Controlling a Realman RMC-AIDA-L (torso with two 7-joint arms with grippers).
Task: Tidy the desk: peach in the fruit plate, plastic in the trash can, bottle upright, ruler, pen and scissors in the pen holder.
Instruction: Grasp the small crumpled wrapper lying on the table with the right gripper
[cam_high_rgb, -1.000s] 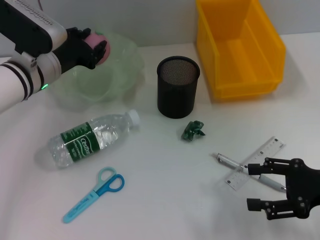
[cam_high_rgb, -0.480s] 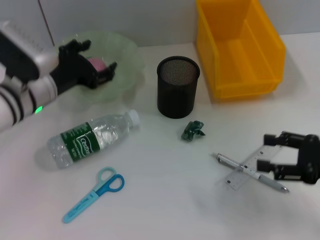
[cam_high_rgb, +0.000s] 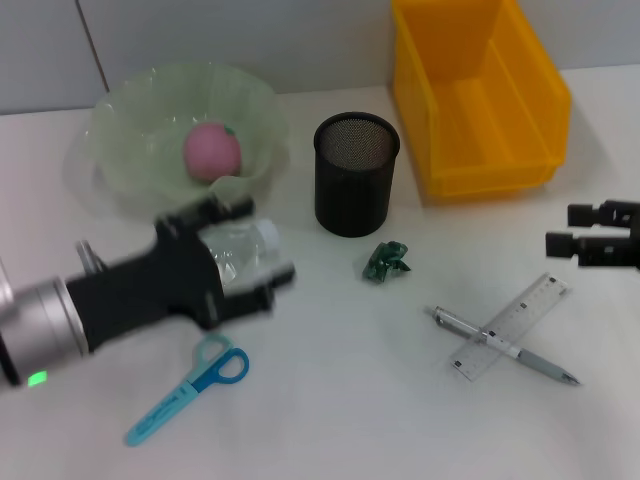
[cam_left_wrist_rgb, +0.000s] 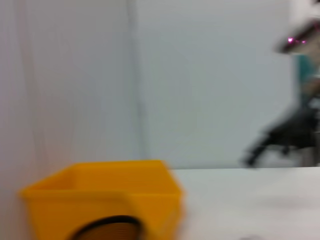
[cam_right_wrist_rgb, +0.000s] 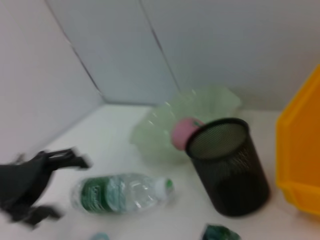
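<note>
On the left of the white desk (cam_high_rgb: 330, 400) we see the left gripper (cam_high_rgb: 240, 255), black and blocky on a silver wrist, hovering low over the lying bottle (cam_high_rgb: 245, 250), a clear ribbed plastic cylinder with a white cap; the fingers spread wide apart with nothing between them. In the right wrist view the bottle's green label shows and it lies on its side. Nearer to us lie the scissors (cam_high_rgb: 185, 388), blue and pale-blue plastic handles with loop grips, flat on the desk. Farther back sits the fruit plate (cam_high_rgb: 120, 150), a translucent pale-green bowl with a wavy rim, and the round pink peach (cam_high_rgb: 211, 151) rests inside it. To the right of the plate stands the pen holder (cam_high_rgb: 356, 174), an upright black mesh cylinder. Just near it, to the right, lies the plastic (cam_high_rgb: 387, 261), a small crumpled green wad. Behind that is the trash can (cam_high_rgb: 478, 95), a glossy yellow rectangular bin. On the near right the clear flat ruler (cam_high_rgb: 512, 325) lies crossed with the slim silver pen (cam_high_rgb: 506, 346), touching. At the far right edge our right gripper (cam_high_rgb: 585, 232) hangs above the desk, its dark fingers parted and empty.
</note>
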